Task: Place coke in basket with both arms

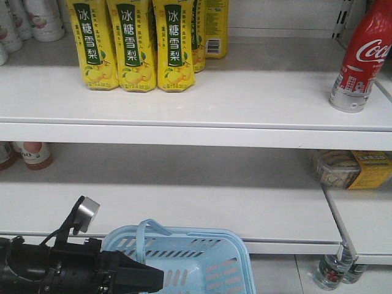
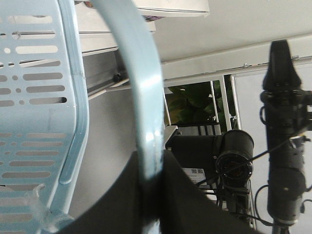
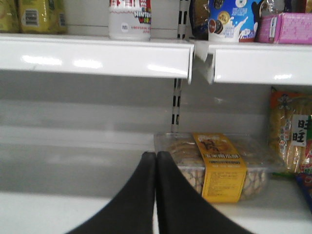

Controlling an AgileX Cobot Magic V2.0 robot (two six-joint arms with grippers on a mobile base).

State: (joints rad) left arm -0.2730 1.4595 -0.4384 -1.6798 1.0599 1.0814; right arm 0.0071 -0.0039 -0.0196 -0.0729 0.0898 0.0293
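Observation:
The coke [image 1: 361,58], red with white script and a silvery lower part, stands upright at the right end of the upper shelf. Its base [image 3: 129,19] shows at the top of the right wrist view. The light blue basket [image 1: 211,269] hangs low in front of the shelves. My left gripper [image 1: 150,275] is shut on one basket handle [image 2: 141,87], which runs up from between the jaws [image 2: 152,161]. My right gripper [image 3: 156,156] is shut on nothing and points at the lower shelf. It is out of the front view but shows upright [image 2: 280,53] in the left wrist view.
Several yellow pear-drink bottles [image 1: 131,46] stand at the upper shelf's left. A clear biscuit tray with a yellow label [image 3: 219,165] lies on the lower shelf just right of my right gripper. Clear bottles [image 1: 334,269] stand on a shelf below at the right. White shelf edges [image 1: 196,135] jut forward.

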